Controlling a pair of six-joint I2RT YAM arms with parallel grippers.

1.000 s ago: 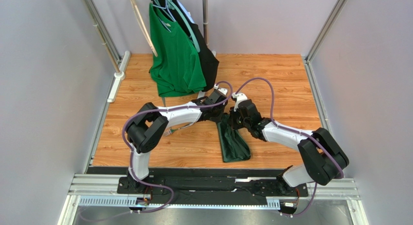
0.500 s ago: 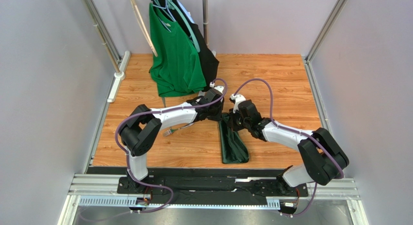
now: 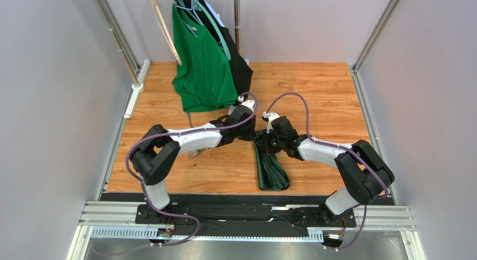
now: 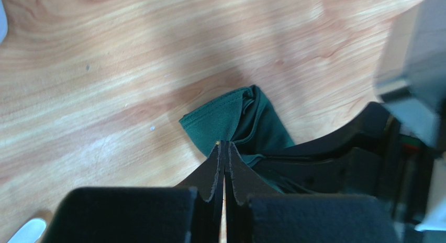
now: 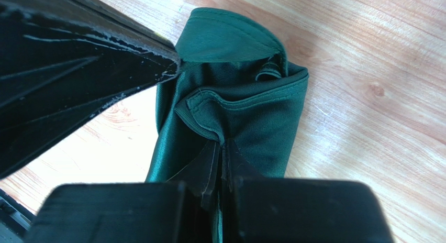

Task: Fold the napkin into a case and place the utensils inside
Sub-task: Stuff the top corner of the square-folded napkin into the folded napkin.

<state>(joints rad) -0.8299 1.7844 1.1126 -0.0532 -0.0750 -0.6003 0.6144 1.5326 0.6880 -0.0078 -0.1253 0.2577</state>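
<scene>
The dark green napkin (image 3: 272, 167) lies as a long narrow strip on the wooden table, its far end bunched between both grippers. My left gripper (image 3: 255, 134) is shut, its tips (image 4: 224, 144) pinching the edge of the napkin (image 4: 220, 120) at a folded corner. My right gripper (image 3: 269, 141) is shut on the napkin (image 5: 246, 112), with cloth showing between its fingers (image 5: 222, 144). The two grippers almost touch. A slim silver utensil (image 3: 193, 153) peeks out beside the left forearm, mostly hidden by it.
A bright green T-shirt (image 3: 202, 64) and a black garment (image 3: 241, 69) hang from a rack at the back left, just behind the left gripper. Metal frame posts (image 3: 118, 44) and grey walls border the table on both sides.
The left gripper has risen slightly and the right one has shifted slightly toward the bases, leaving the napkin's far end about in place. The strip has kept about the same width and shape. Both stayed shut.
</scene>
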